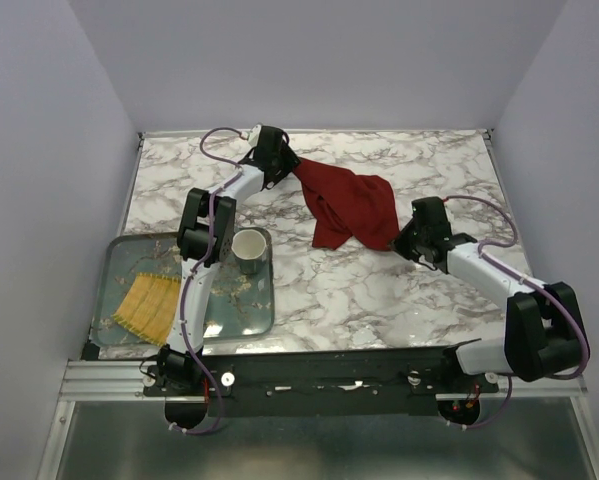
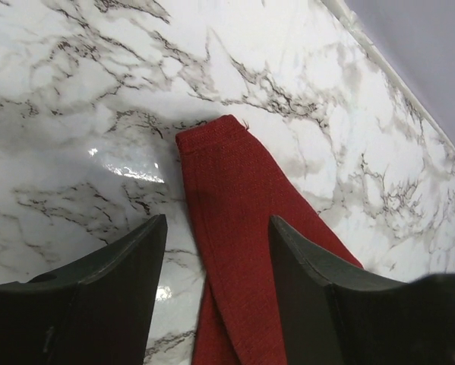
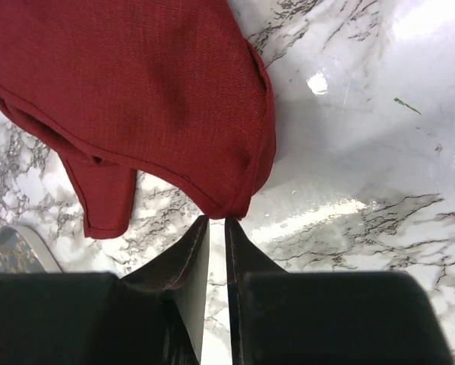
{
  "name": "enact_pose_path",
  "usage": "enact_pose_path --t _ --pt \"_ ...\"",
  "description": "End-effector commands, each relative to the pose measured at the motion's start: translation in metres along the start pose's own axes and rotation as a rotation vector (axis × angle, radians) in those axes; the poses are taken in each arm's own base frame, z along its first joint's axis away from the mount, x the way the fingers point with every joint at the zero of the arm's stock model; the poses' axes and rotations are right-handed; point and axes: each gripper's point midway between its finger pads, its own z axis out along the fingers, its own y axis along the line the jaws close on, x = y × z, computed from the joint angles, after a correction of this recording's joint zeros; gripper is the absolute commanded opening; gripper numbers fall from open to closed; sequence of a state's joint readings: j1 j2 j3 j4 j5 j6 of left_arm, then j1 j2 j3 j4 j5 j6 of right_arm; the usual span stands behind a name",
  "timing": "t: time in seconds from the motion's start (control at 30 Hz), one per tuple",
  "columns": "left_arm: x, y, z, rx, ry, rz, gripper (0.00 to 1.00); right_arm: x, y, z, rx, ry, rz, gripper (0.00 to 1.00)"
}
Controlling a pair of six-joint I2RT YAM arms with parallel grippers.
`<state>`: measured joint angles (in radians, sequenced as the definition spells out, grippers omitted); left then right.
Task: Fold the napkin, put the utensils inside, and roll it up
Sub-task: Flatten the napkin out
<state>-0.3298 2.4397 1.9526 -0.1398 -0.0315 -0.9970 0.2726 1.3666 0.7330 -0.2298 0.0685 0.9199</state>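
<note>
Here the burgundy cloth napkin point(image 1: 351, 205) lies bunched on the white marble counter point(image 1: 379, 300), strung between the two arms and not yet flat. The left gripper point(image 2: 216, 224) stands open over the far corner, with a narrow strip of cloth running up between its fingers. The right gripper point(image 3: 216, 219) shows its jaws drawn to a slit on the very tip of the near corner, so that corner looks pinched, though only just.

The step in hand seems to be taking opposite corners to spread the napkin before any fold. To do it well, the left gripper should close low, close to the hem, on the strip it straddles. The right bite is shallow and may slip under tension, so a deeper seat would be safer. Both arms should then lift only a little and draw apart evenly. The cloth should stay away from the metal tray point(image 1: 262, 318) and its pale cup point(image 1: 247, 249). I can make out no cutlery.
</note>
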Motion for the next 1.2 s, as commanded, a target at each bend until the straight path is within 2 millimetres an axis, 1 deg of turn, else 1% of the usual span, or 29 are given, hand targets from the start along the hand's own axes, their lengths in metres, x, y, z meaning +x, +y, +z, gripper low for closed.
enact_pose_path --t 0.0,0.1,0.2,0.4,0.47,0.5,0.53,0.57,0.6,0.63,0.67,0.7,0.77,0.8,0.83,0.9,0.93,0.97,1.0,1.03,1.1,1.13,1.17 --pt "-0.008 0.014 0.017 -0.036 -0.055 -0.001 0.61 -0.01 0.007 -0.012 -0.046 -0.042 0.022 0.21" --pt "-0.009 0.015 0.017 -0.026 -0.059 -0.022 0.6 -0.016 0.005 -0.018 -0.052 -0.073 0.028 0.21" --pt "-0.008 0.018 0.019 -0.037 -0.06 -0.037 0.59 -0.023 0.01 -0.025 -0.076 -0.093 0.032 0.21" --pt "-0.007 0.019 0.024 -0.036 -0.055 -0.06 0.57 -0.024 0.02 -0.028 -0.107 -0.08 0.035 0.21" --pt "-0.01 0.016 0.025 -0.027 -0.057 -0.056 0.5 -0.025 0.022 -0.029 -0.114 -0.083 0.035 0.19" --pt "-0.01 0.015 0.026 -0.019 -0.056 -0.054 0.46 -0.026 0.022 -0.029 -0.112 -0.086 0.032 0.15" --pt "-0.009 0.015 0.028 -0.012 -0.054 -0.046 0.43 -0.026 0.021 -0.029 -0.111 -0.087 0.029 0.09" --pt "-0.015 0.008 0.028 0.007 -0.063 -0.039 0.34 -0.026 0.022 -0.029 -0.113 -0.089 0.028 0.05" --pt "-0.016 0.005 0.029 0.019 -0.067 -0.015 0.31 -0.028 0.021 -0.028 -0.109 -0.095 0.023 0.01" --pt "-0.018 0.001 0.03 0.032 -0.071 -0.008 0.27 -0.029 0.021 -0.027 -0.111 -0.096 0.021 0.01" --pt "-0.023 -0.007 0.028 0.05 -0.083 -0.003 0.16 -0.03 0.023 -0.027 -0.118 -0.101 0.021 0.0" --pt "-0.028 -0.01 0.027 0.055 -0.091 0.017 0.01 -0.031 0.022 -0.027 -0.117 -0.101 0.02 0.0" --pt "-0.04 -0.016 0.019 0.053 -0.118 0.043 0.0 -0.033 0.024 -0.03 -0.126 -0.107 0.012 0.01" --pt "-0.043 -0.018 0.015 0.055 -0.128 0.052 0.0 -0.03 0.019 -0.03 -0.118 -0.105 0.004 0.01" --pt "-0.051 -0.024 0.008 0.066 -0.143 0.065 0.0 -0.033 0.015 -0.033 -0.106 -0.124 0.002 0.12" --pt "-0.05 -0.022 0.004 0.063 -0.146 0.073 0.0 -0.035 -0.002 -0.034 -0.038 -0.154 -0.028 0.43" --pt "-0.052 -0.025 0.002 0.077 -0.153 0.072 0.0 -0.039 -0.015 -0.035 0.024 -0.183 -0.042 0.66" --pt "-0.047 -0.024 0.003 0.079 -0.141 0.071 0.0 -0.041 -0.021 -0.035 0.048 -0.185 -0.05 0.73" --pt "-0.045 -0.024 0.003 0.086 -0.128 0.068 0.0 -0.044 -0.026 -0.035 0.064 -0.186 -0.062 0.75" --pt "-0.042 -0.024 0.004 0.091 -0.118 0.065 0.0 -0.041 -0.026 -0.033 0.054 -0.165 -0.06 0.8" --pt "-0.034 -0.019 0.004 0.091 -0.097 0.052 0.0 -0.038 -0.025 -0.026 0.047 -0.143 -0.048 0.8" --pt "-0.035 -0.024 0.001 0.11 -0.104 0.046 0.0 -0.035 -0.016 -0.021 0.005 -0.122 -0.045 0.8" --pt "-0.029 -0.017 0.001 0.096 -0.088 0.041 0.0 -0.036 -0.011 -0.019 -0.005 -0.11 -0.037 0.8"
